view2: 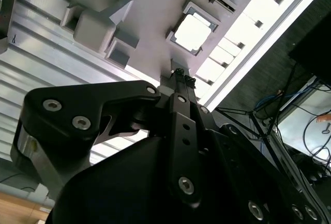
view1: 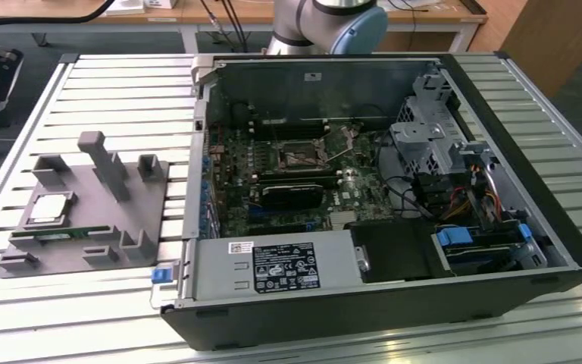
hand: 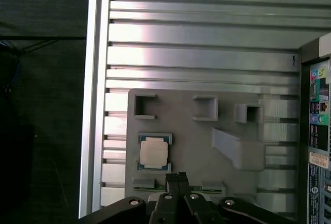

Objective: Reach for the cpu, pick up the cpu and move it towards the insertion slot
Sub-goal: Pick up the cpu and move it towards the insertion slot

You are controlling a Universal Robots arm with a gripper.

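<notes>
Closed, empty gripper (hand: 177, 177) hangs above the cpu (hand: 154, 151).
The cpu sits in a grey fixture (view1: 119, 227) at the exterior view's left, well apart from the insertion slot (view1: 299, 158) inside the computer case (view1: 372, 318).

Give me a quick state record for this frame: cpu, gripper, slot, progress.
cpu: seated in its recess on the grey holder plate, not gripped
gripper: well clear of the cpu, high above the table; fingers shut together, holding nothing
insertion slot: on the board inside the open computer case, to the exterior view's right of the plate
memory stick: lies on the plate beside the cpu
progress: cpu not yet picked up
</notes>
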